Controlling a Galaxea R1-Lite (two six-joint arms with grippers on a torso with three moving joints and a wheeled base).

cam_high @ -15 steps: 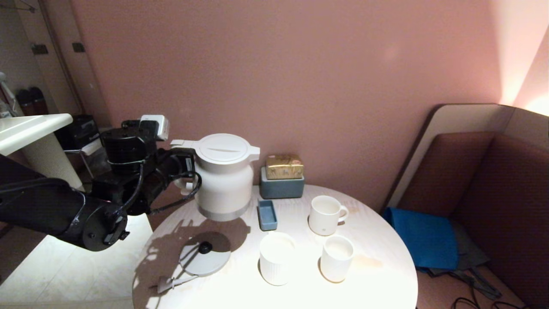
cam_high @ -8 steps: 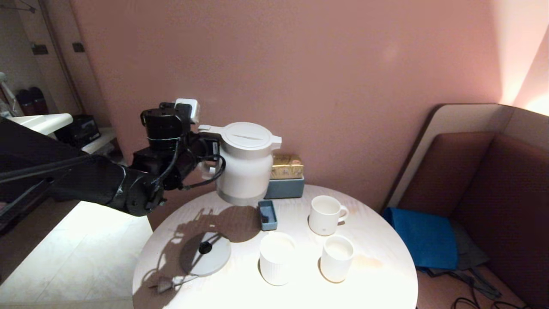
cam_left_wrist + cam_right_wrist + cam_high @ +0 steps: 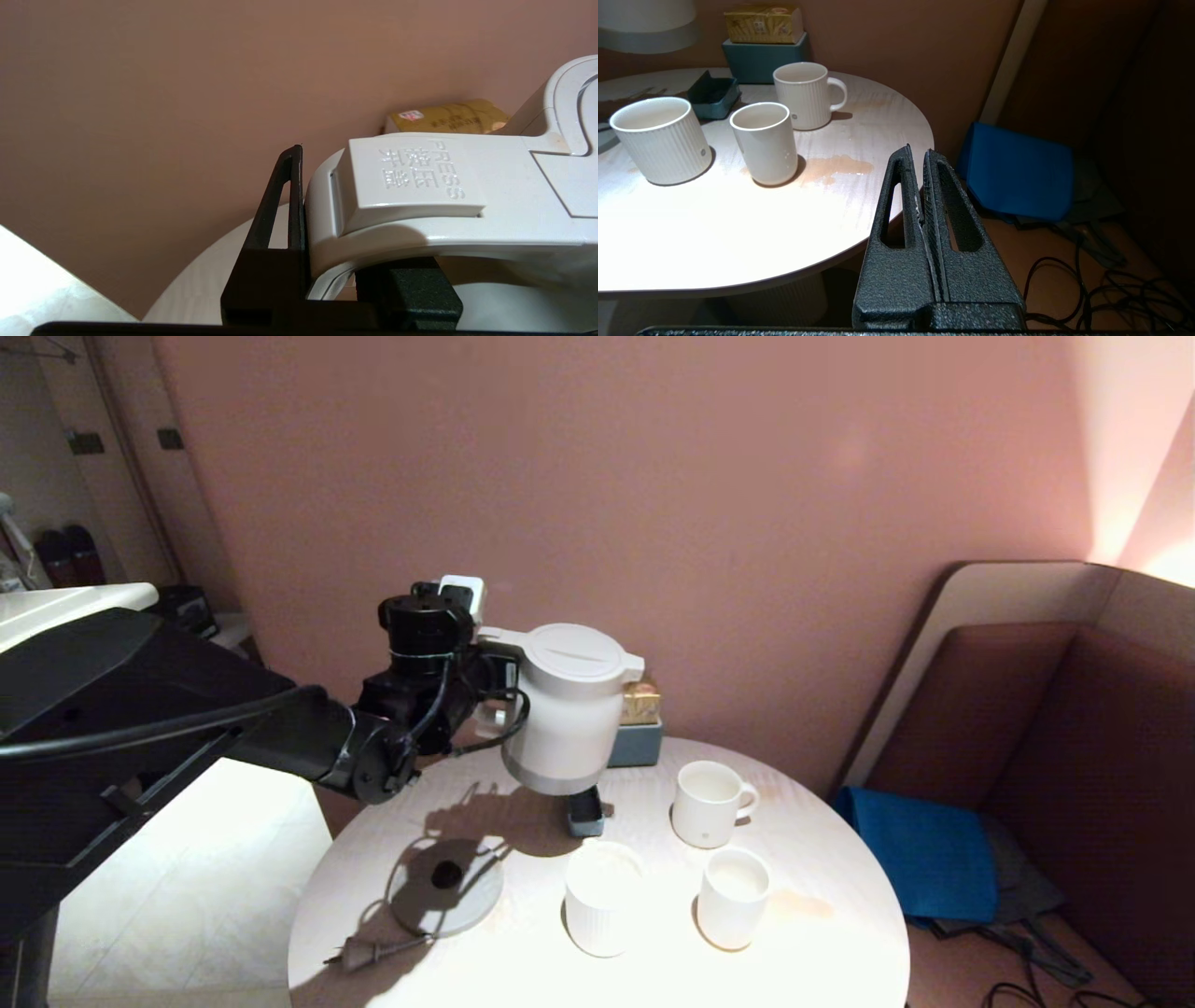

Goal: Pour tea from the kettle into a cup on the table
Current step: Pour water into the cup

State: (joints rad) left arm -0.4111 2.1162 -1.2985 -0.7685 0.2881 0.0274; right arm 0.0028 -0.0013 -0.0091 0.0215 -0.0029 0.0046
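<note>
The white kettle [image 3: 569, 719] hangs in the air near upright, above the back of the round table [image 3: 822, 859], spout pointing right. My left gripper [image 3: 495, 695] is shut on its loop handle [image 3: 420, 186]; one black finger [image 3: 292, 196] presses the handle's side. The small plain cup [image 3: 734, 898] stands at the front right, well clear of the kettle, also in the right wrist view [image 3: 765, 142]. An orange wet patch [image 3: 836, 167] lies beside it. Tea in the kettle is hidden. My right gripper [image 3: 917, 151] is shut and empty, low off the table's right edge.
A wider ribbed cup [image 3: 602, 896] stands left of the small cup and a handled mug [image 3: 709, 803] behind it. The grey kettle base [image 3: 446, 887] and its plug [image 3: 359, 954] lie front left. A small blue tray [image 3: 585, 812] sits under the kettle, a blue box [image 3: 638, 742] behind.
My left arm has carried the kettle rightward from the table's left side to above the small blue tray. The cups and the right arm have stayed put.
</note>
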